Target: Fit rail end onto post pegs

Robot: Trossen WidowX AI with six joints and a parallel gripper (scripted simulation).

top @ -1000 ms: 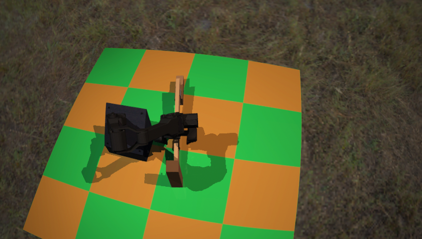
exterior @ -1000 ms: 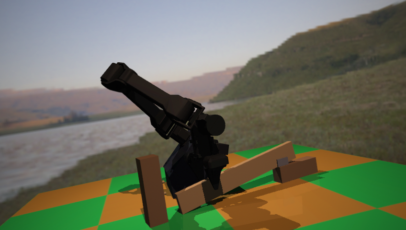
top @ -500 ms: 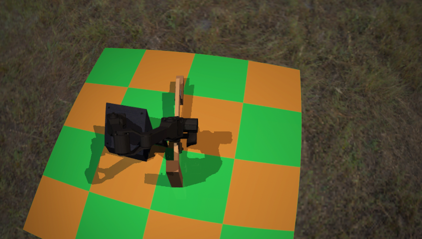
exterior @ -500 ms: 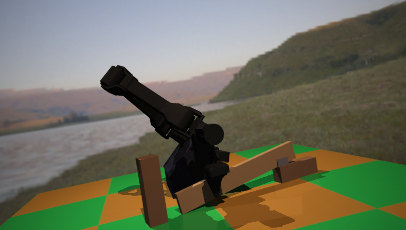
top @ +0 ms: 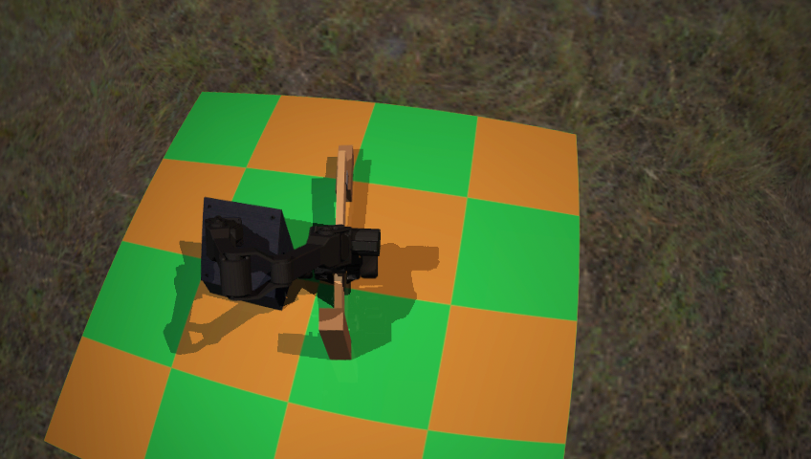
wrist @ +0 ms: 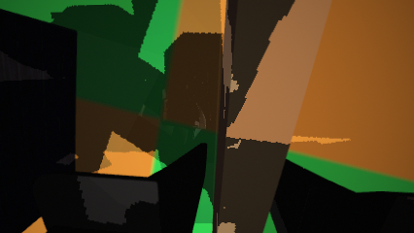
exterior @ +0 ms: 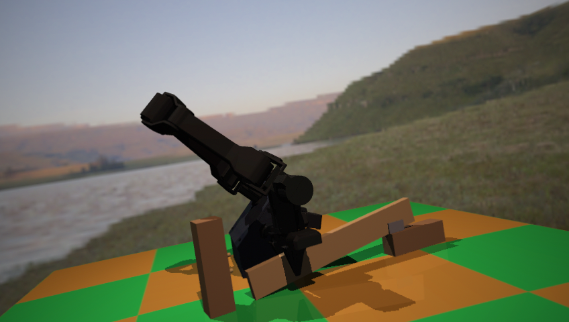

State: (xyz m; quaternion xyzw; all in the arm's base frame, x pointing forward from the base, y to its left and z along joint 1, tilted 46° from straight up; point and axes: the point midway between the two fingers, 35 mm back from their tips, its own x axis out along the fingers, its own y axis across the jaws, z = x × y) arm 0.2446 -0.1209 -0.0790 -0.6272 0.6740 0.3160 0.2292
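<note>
The end effector [top: 342, 287] [exterior: 297, 274] [wrist: 230, 150] has its fingers close around the wooden rail [top: 339, 199] [exterior: 271, 274] [wrist: 277, 97], maybe to lift its low end to the pegs [exterior: 230, 263], but I cannot tell if they pinch it.

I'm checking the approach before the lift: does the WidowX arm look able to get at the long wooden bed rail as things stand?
Yes, apparently: the gripper is down at the bed rail, with nothing seen between them.

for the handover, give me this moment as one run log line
rail tilted, near end low; far end in bracket; pegs exposed; jaws astride rail
</note>
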